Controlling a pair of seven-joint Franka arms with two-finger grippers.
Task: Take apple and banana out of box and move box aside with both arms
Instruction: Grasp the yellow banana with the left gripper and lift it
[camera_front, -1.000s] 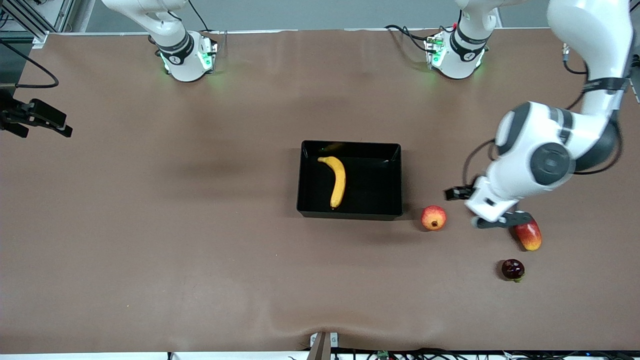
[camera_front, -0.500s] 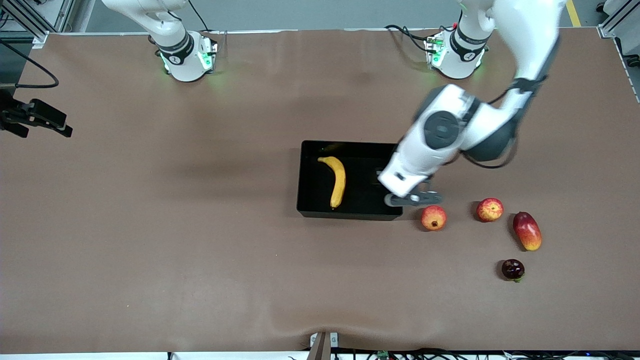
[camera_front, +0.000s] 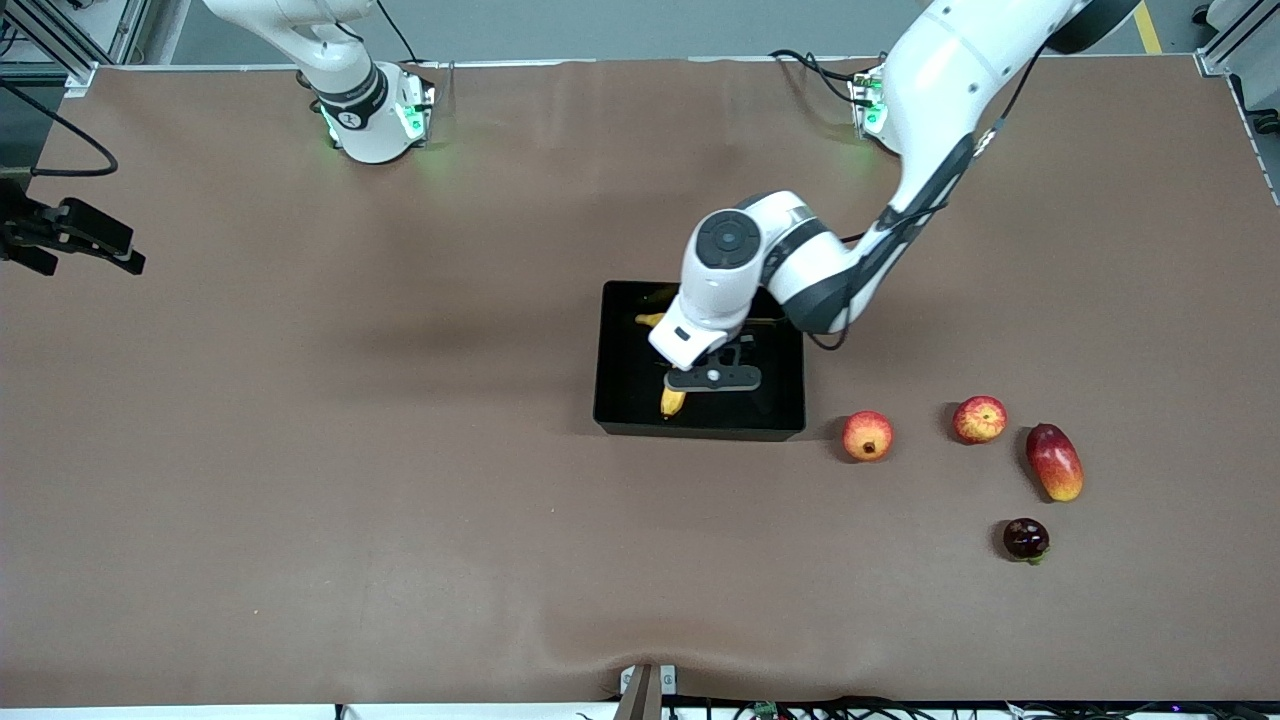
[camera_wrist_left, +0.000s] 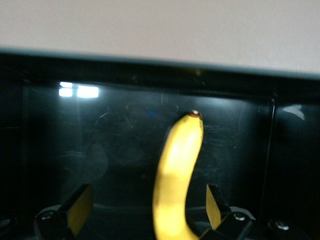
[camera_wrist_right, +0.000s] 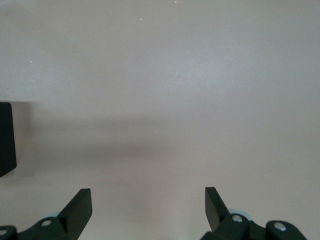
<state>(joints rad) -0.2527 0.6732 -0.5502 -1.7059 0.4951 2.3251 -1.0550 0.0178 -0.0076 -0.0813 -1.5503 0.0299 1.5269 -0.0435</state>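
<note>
The yellow banana (camera_front: 672, 402) lies in the black box (camera_front: 620, 425) mid-table, mostly covered by my left arm. My left gripper (camera_front: 712, 378) hangs over the box and stands open. In the left wrist view the banana (camera_wrist_left: 177, 170) runs between the two fingers of the left gripper (camera_wrist_left: 147, 207) without touching them, closer to one finger (camera_wrist_left: 215, 205). The red apple (camera_front: 979, 419) rests on the table toward the left arm's end. My right gripper (camera_wrist_right: 148, 200) waits open over bare table.
A round red-orange fruit (camera_front: 867, 436) sits between the box and the apple. A red-yellow mango (camera_front: 1054, 461) lies beside the apple, and a small dark fruit (camera_front: 1026, 539) lies nearer the front camera. The box wall (camera_wrist_left: 150, 70) shows past the banana's tip.
My left arm has swung from above the apple and mango across to above the box and banana, uncovering the apple. Its gripper stayed open. The right arm has not moved.
</note>
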